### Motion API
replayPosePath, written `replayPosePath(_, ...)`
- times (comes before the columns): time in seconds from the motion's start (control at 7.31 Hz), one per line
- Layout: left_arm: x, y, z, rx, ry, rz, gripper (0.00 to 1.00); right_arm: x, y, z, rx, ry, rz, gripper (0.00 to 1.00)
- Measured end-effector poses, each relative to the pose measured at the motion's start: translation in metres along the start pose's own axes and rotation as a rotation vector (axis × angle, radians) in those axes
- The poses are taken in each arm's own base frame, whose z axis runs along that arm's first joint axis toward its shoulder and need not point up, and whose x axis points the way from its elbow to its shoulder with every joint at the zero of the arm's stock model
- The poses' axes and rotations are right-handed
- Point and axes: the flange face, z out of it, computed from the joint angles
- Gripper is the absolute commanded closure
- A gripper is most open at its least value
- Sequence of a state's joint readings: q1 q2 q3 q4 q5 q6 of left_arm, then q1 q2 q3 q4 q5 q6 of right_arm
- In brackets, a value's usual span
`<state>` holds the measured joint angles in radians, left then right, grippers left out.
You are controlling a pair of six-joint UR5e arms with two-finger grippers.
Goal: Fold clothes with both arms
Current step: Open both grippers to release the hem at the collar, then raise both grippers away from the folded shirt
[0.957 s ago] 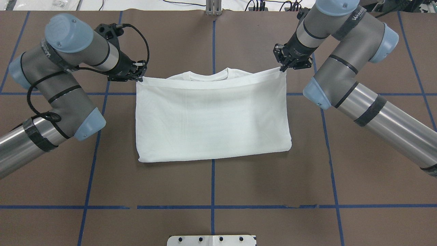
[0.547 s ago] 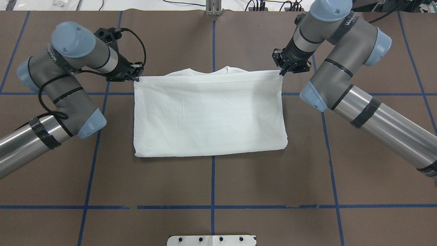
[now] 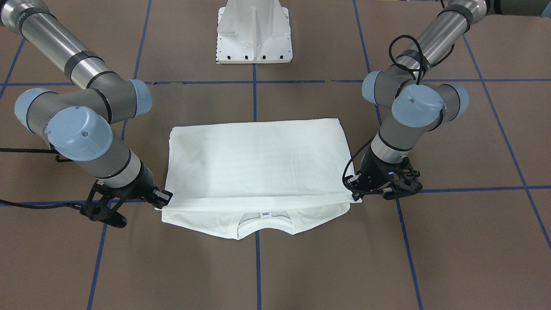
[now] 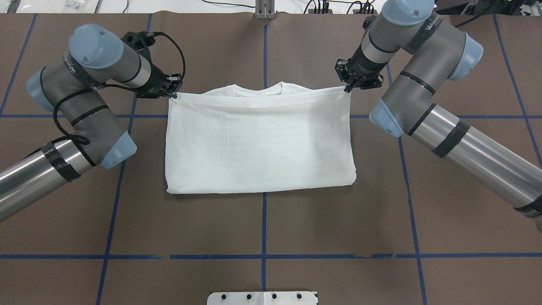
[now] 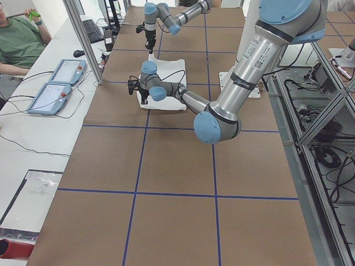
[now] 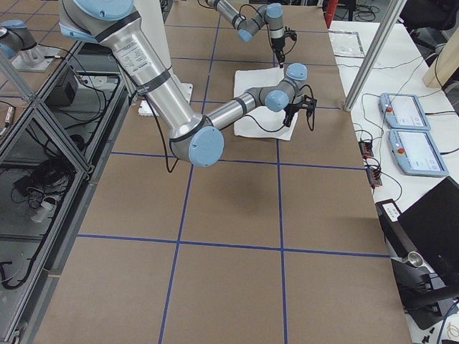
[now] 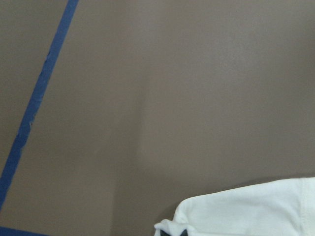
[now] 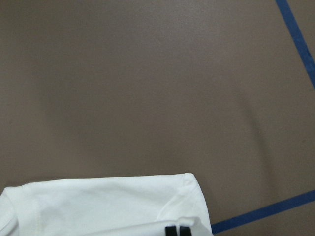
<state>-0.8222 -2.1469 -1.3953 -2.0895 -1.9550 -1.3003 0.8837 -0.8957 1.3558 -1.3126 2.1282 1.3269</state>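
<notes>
The white shirt (image 4: 258,140) lies folded in half on the brown table, plain side up, its near fold toward my base. Its ribbed collar (image 4: 258,90) and small neck label (image 3: 265,213) show beyond the upper layer's far edge. My left gripper (image 4: 172,94) is shut on that edge's left corner, low over the table. At the opposite corner my right gripper (image 4: 348,88) is shut on the cloth. In the front-facing view the left gripper (image 3: 355,197) is on the right and the right gripper (image 3: 165,199) on the left. Each wrist view shows a pinched shirt corner (image 7: 256,211) (image 8: 98,206).
Blue tape lines (image 4: 263,224) grid the brown table. The white pedestal base (image 3: 255,34) stands on the robot's side of the shirt. On a side bench beyond the far edge lie two control pendants (image 5: 55,83), with a seated person (image 5: 16,39) nearby.
The left gripper carried its end of the held edge slightly farther from the base and lower. The near fold slid a little away from the base, and the upper layer now lies flatter.
</notes>
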Motion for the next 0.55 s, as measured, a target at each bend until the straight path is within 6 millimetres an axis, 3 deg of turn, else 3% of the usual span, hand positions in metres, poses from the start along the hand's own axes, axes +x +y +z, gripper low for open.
replayPosePath(0.27,0.0,-0.002,-0.001,0.021,-0.003,0.002,0.0,-0.007,0.008,0.001,0.003,-0.009,-0.019,0.0)
replayPosePath(0.55,0.0,-0.005,-0.012,0.053,0.001,0.008,0.0,0.013,0.03,-0.015,0.003,-0.067,-0.065,0.0)
